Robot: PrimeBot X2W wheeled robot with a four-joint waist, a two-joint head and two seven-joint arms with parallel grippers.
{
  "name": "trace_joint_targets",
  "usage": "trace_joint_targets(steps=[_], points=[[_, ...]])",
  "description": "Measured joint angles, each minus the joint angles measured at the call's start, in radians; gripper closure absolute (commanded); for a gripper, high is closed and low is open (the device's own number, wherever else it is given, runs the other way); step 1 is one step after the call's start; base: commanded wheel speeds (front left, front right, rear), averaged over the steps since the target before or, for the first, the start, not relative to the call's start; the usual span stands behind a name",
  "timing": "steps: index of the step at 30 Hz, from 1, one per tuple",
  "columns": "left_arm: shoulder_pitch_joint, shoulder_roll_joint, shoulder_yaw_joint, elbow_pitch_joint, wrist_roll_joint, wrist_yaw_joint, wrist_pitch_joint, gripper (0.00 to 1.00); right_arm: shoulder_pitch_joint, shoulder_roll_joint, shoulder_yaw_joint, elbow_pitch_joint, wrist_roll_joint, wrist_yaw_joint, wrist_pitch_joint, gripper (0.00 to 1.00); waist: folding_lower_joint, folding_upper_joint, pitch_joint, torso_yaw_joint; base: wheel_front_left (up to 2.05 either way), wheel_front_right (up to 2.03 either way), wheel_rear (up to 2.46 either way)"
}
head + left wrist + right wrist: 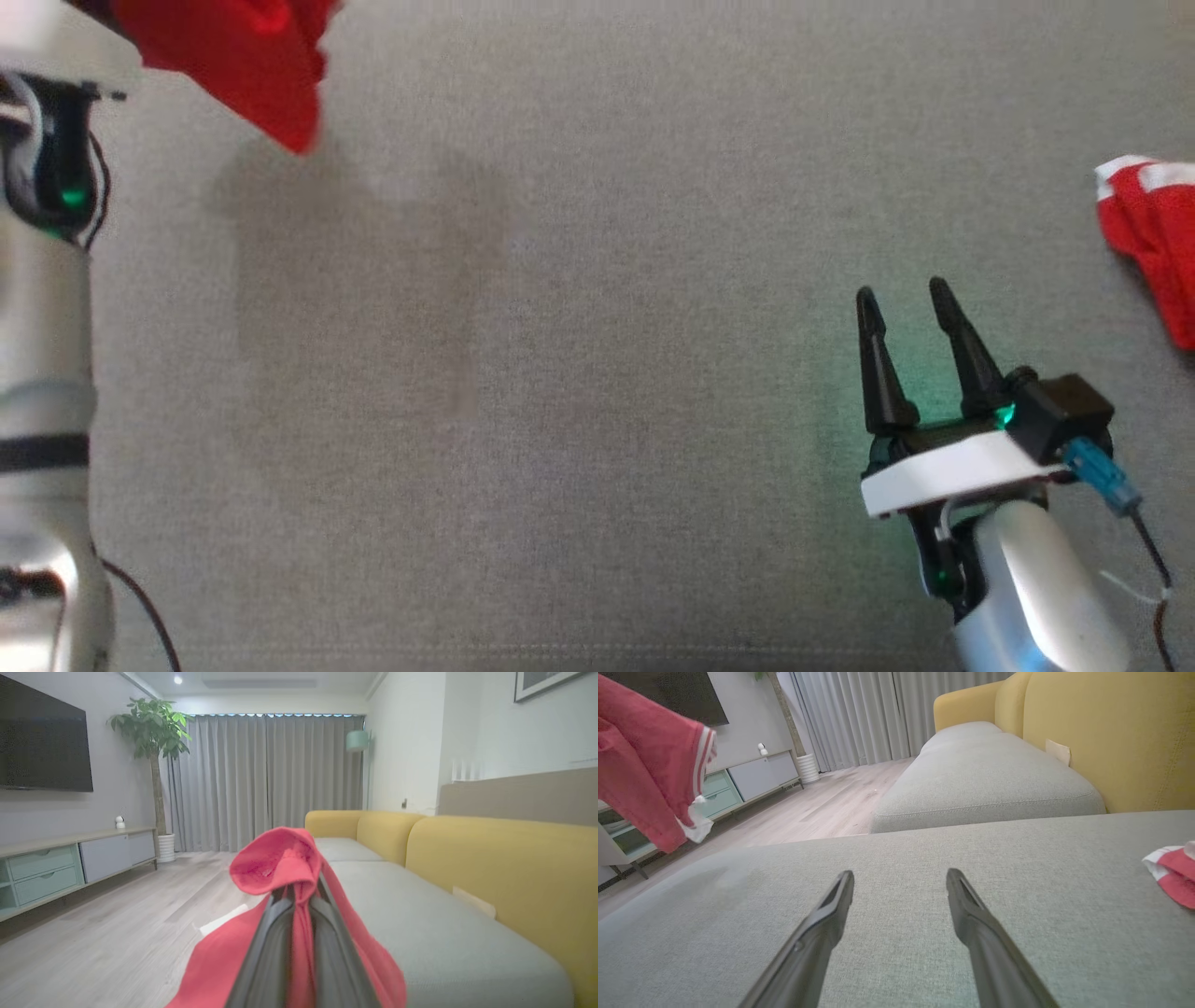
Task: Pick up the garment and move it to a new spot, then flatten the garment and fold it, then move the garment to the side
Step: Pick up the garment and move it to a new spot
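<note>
One garment [275, 858]: red, hoisted above sofa seat [597, 420] for moving.
Left pincer [303, 893]: clamping garment.
Right pincer [902, 289]: open, idle above sofa seat.

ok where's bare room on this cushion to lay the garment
The cushion is bare across its middle, bordered by the garment held up in the left pincer at upper left and the open right pincer at lower right. Crowded at the right edge, where a red and white cloth lies.

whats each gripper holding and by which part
Left gripper pinches the red garment by a bunched fold of cloth, the rest hanging below. Right gripper is open, holding nothing.
</note>
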Motion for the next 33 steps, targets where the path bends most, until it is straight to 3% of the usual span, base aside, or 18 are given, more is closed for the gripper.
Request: trace_joint_targets(steps=[6,11,17,24,33], points=[[0.112,-0.009,-0.005,-0.089,-0.008,0.0,0.003,1.0,0.024,0.0,0.012,0.018,0.032,0.0,-0.003,0.0,0.0,0.0,-0.062,-0.021,0.0,0.0,0.0],[0.13,-0.024,-0.049,-0.159,-0.015,-0.003,0.067,1.0,0.029,0.0,0.01,0.012,0.044,0.0,-0.003,0.0,-0.0001,0.0,-0.088,-0.059,0.0,0.0,0.0],[0.153,-0.042,-0.123,-0.209,0.036,0.038,0.137,1.0,0.04,0.0,0.015,0.002,0.06,0.0,-0.003,0.0,-0.0001,0.0,-0.087,-0.114,0.0,0.0,0.0],[0.205,-0.089,-0.229,-0.163,0.115,0.086,0.177,1.0,0.035,0.0,0.044,-0.018,0.083,0.0,-0.003,0.0,-0.0001,0.0,-0.064,-0.207,0.0,0.0,0.0],[0.217,-0.222,-0.338,-0.01,0.143,0.103,0.142,1.0,0.011,0.0,0.07,-0.049,0.104,0.0,-0.003,0.0,0.0,0.0,-0.018,-0.347,0.0,0.0,0.0]])
